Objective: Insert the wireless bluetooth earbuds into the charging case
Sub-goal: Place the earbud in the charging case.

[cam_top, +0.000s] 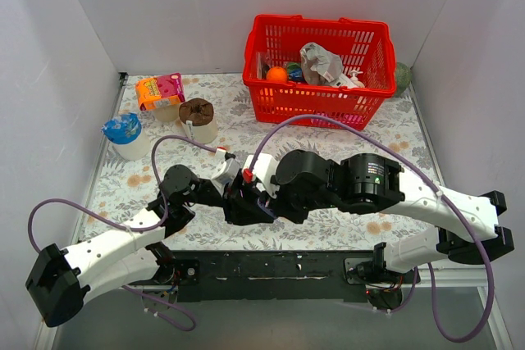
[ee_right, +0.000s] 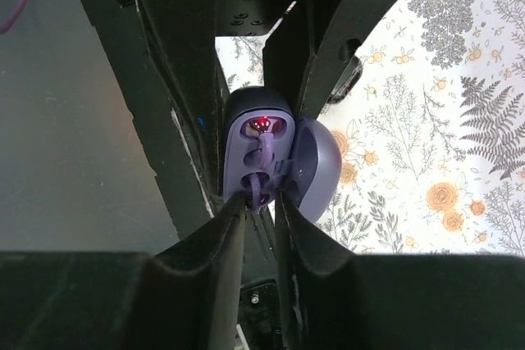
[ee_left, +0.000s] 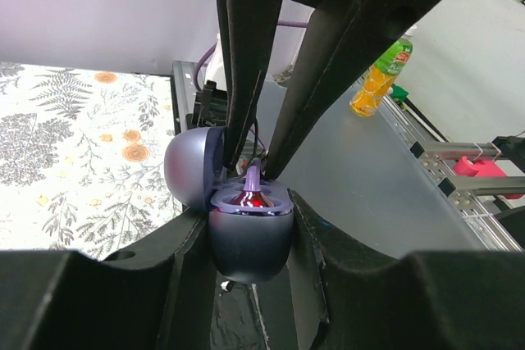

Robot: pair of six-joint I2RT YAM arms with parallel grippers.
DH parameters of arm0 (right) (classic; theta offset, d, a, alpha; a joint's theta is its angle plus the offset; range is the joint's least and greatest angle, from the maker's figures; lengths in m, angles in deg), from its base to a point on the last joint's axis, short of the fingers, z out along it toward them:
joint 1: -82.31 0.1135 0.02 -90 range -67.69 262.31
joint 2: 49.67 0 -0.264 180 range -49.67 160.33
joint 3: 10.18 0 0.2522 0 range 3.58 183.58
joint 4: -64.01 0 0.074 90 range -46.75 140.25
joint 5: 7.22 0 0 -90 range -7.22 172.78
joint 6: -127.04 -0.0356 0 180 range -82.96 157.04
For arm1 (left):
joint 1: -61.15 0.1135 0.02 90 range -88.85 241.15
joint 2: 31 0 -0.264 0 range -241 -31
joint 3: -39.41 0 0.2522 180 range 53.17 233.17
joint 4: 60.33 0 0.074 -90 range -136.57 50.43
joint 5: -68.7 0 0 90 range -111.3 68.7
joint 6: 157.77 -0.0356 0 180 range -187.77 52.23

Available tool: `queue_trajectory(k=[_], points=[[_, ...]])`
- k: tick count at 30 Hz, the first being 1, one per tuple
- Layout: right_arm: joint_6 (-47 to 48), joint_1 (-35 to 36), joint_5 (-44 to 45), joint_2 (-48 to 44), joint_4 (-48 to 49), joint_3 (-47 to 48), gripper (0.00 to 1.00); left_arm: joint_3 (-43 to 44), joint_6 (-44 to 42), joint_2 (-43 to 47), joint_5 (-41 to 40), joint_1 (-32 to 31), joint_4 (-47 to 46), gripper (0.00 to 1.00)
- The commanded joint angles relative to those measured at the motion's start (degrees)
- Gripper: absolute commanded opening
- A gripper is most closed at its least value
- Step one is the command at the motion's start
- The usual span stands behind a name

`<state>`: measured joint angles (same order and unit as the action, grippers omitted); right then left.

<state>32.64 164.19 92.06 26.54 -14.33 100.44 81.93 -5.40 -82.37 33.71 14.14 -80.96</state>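
My left gripper (ee_left: 250, 231) is shut on the charging case (ee_left: 250, 247), a lavender pebble held with its sockets facing up and its lid (ee_left: 189, 171) hinged open to the left. A red light glows inside. My right gripper (ee_right: 261, 198) reaches in from above and is slightly open around one earbud (ee_right: 259, 188), whose stem stands at the lower socket. The other earbud (ee_right: 264, 149) sits in the upper socket of the case (ee_right: 246, 133). In the top view both grippers meet at the table's near middle, left (cam_top: 230, 190) and right (cam_top: 261, 198), and hide the case.
A red basket (cam_top: 320, 71) with assorted items stands at the back right. A blue-lidded cup (cam_top: 123, 133), a brown-topped cup (cam_top: 197, 116) and an orange-pink packet (cam_top: 160, 89) stand at the back left. An orange drink bottle (ee_left: 379, 79) lies beyond the table.
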Motion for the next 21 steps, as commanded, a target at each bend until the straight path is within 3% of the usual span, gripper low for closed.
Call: queue_trajectory(k=[1, 7, 10, 12, 13, 15, 21], points=[[-1.40, 0.38, 1.44, -1.67, -0.02, 3.16, 0.33, -0.10, -0.05, 1.63, -1.74, -0.11, -2.52, 0.00], [-3.33, 0.38, 6.53, -4.74, -0.38, 10.98, 0.41, -1.15, -1.11, 2.77, -2.88, -0.11, -1.12, 0.00], [-5.08, 0.38, 14.43, -10.09, 4.88, 7.66, 0.40, -2.29, -1.64, 3.73, -4.99, -0.11, -0.68, 0.00], [-7.27, 0.38, 21.44, -14.93, 11.47, -0.13, 0.31, -2.91, -1.72, 4.70, -7.18, -0.11, -1.29, 0.00], [-7.72, 0.29, 23.22, -16.25, 13.32, -2.88, 0.14, -3.26, -1.46, 5.14, -9.80, -0.11, -1.73, 0.00], [-9.38, 0.29, 28.04, -18.02, 16.67, -5.97, 0.02, -4.93, -1.11, 6.71, -12.62, -0.19, -4.62, 0.00], [-11.77, -0.41, 29.05, -15.48, 21.24, -11.69, 0.01, -5.38, -1.37, 6.73, -17.30, -0.89, -8.67, 0.00]])
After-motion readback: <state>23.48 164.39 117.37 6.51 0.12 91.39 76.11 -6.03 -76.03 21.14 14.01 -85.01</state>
